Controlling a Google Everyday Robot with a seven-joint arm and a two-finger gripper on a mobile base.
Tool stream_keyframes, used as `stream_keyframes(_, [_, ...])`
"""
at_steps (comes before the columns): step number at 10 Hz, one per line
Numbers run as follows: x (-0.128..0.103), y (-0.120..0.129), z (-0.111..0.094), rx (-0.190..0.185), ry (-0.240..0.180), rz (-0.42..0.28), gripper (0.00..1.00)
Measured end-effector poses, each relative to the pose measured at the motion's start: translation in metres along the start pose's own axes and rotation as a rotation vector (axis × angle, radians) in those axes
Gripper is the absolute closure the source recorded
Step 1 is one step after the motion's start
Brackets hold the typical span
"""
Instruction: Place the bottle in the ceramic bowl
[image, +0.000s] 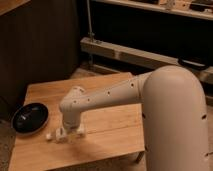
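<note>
The hand (69, 131) sits low on the bench (112, 125) over the lying bottle (55, 135), near the ceramic bowl (29, 118). Whether it grips cannot be told. The bottle is probably light and slick, so mid-body looks best.

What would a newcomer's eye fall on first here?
The big white robot arm fills the right side, reaching left over the wooden table. Its gripper is down at the table's front left, at the small pale bottle; the black ceramic bowl sits just left of it, near the table edge.
</note>
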Motion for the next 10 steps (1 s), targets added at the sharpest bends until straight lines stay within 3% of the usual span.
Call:
stream_keyframes(5, [-0.007,-0.014,0.006,0.026,-0.034,-0.022,0.35])
stream_keyframes(10, [-0.014,-0.028,0.031,-0.009,-0.056,-0.051,0.37])
